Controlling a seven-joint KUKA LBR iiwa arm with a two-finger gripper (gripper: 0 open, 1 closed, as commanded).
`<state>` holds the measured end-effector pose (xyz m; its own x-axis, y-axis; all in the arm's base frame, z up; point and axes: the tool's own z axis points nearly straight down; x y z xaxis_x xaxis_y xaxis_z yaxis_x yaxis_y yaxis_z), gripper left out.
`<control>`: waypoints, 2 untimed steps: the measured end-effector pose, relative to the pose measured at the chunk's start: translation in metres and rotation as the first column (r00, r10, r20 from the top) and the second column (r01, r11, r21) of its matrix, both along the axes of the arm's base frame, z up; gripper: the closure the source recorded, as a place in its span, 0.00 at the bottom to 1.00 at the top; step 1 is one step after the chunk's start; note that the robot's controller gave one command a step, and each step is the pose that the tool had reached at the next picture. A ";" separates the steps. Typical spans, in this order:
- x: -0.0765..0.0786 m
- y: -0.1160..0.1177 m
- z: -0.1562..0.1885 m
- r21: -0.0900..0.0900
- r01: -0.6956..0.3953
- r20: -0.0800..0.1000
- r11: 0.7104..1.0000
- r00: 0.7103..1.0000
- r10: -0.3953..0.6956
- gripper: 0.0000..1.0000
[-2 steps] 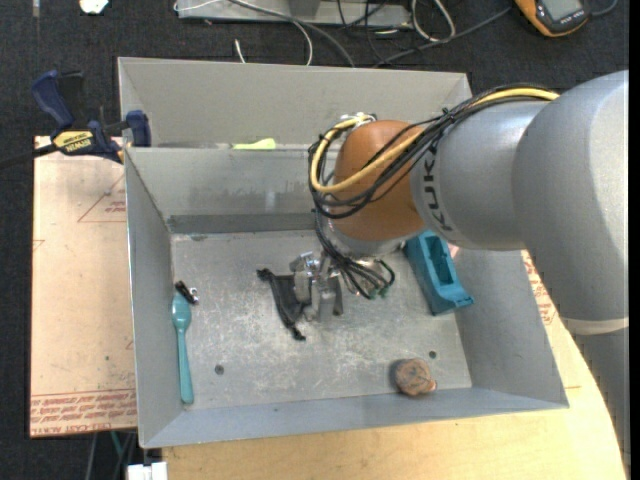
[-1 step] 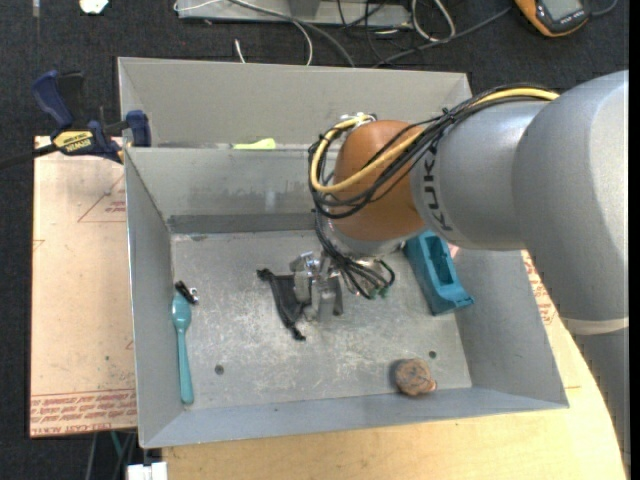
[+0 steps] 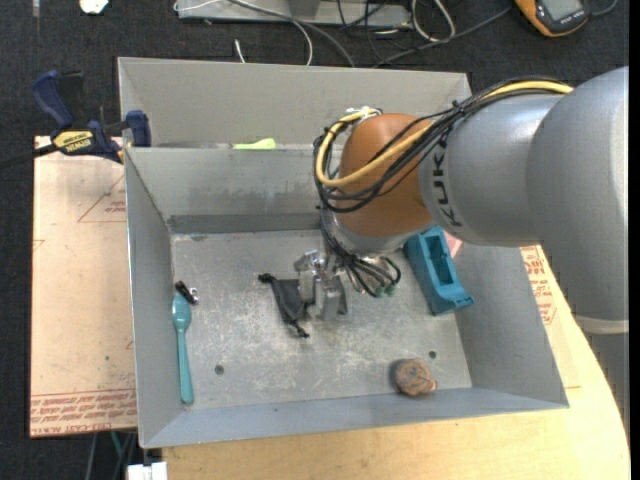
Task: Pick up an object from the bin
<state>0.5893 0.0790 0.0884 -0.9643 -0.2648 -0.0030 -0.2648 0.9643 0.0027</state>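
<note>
My gripper (image 3: pixel 328 296) is low over the middle of the bin floor, under the orange cover on the wrist. Just to its left lies a small black angular piece (image 3: pixel 289 304), touching or nearly touching the gripper's side. I cannot tell whether any part of it sits inside the gripper. A blue rectangular box (image 3: pixel 438 269) lies to the right of the gripper, leaning against the right wall.
A teal plastic spoon (image 3: pixel 182 350) lies along the left wall, with a tiny black bit (image 3: pixel 186 292) at its top end. A brown stone-like lump (image 3: pixel 412 376) rests near the front right corner. A yellow-green scrap (image 3: pixel 254 145) sits on the back ledge.
</note>
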 end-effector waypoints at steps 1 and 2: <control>-0.004 -0.015 0.036 0.000 -0.152 0.008 0.988 0.988 0.152 1.00; 0.004 -0.017 0.097 0.001 -0.152 0.005 0.988 0.988 0.152 1.00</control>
